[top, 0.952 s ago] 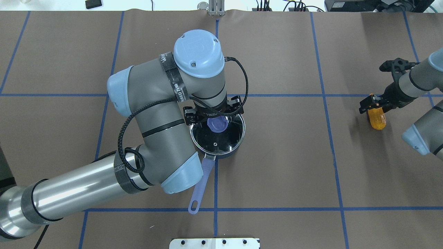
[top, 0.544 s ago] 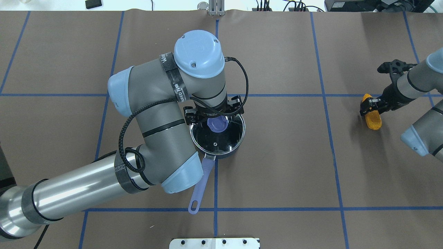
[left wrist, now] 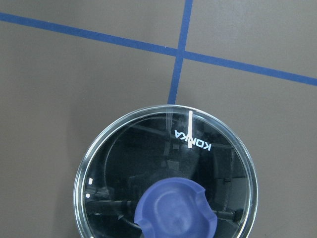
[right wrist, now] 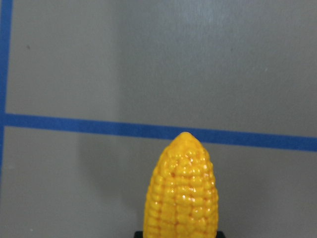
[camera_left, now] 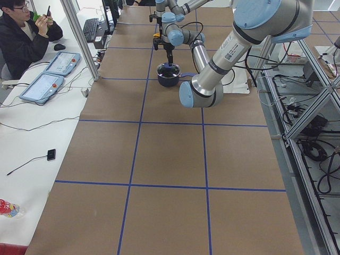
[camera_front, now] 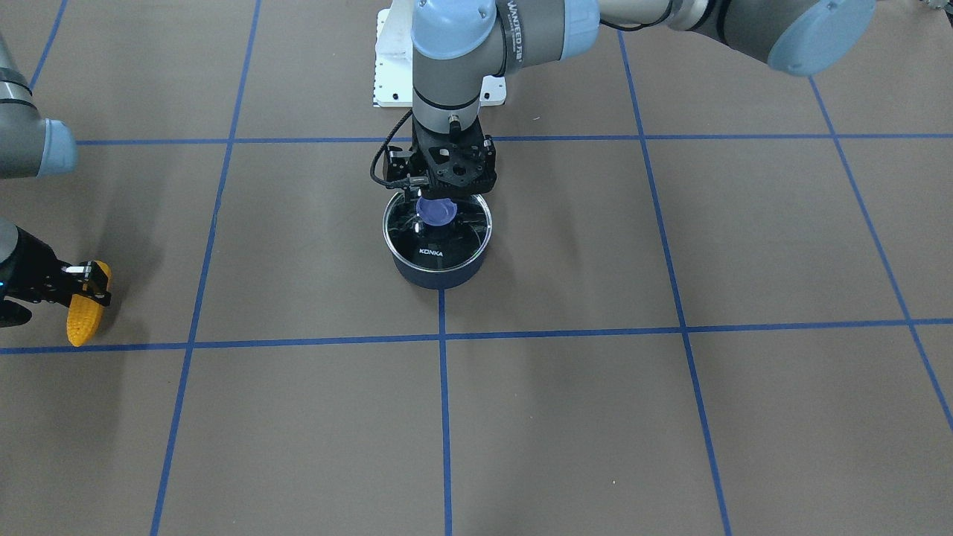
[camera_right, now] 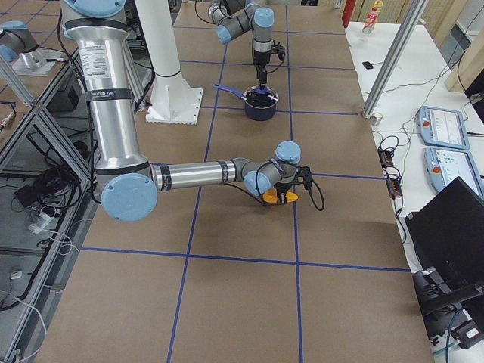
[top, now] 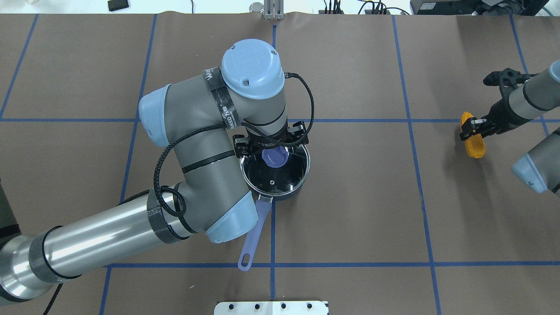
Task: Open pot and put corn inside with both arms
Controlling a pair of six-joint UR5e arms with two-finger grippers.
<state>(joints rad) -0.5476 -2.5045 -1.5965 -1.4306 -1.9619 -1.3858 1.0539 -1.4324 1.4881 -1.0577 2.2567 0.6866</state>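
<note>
Your right gripper (top: 473,127) clamps the corn (top: 475,146), left gripper (camera_front: 441,192) over the lidded pot (camera_front: 435,272), its jaws hidden, state untellable

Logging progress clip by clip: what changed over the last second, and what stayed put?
The right tool, shut on the corn, shifted it slightly up in the overhead view (farther or higher, unclear), and its arm drew back rightward. The left tool stayed over the blue knob; the lid and the pot did not move.

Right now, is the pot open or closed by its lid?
Closed. The glass lid sits flat on the rim of the pot, its blue knob under the left claw.
</note>
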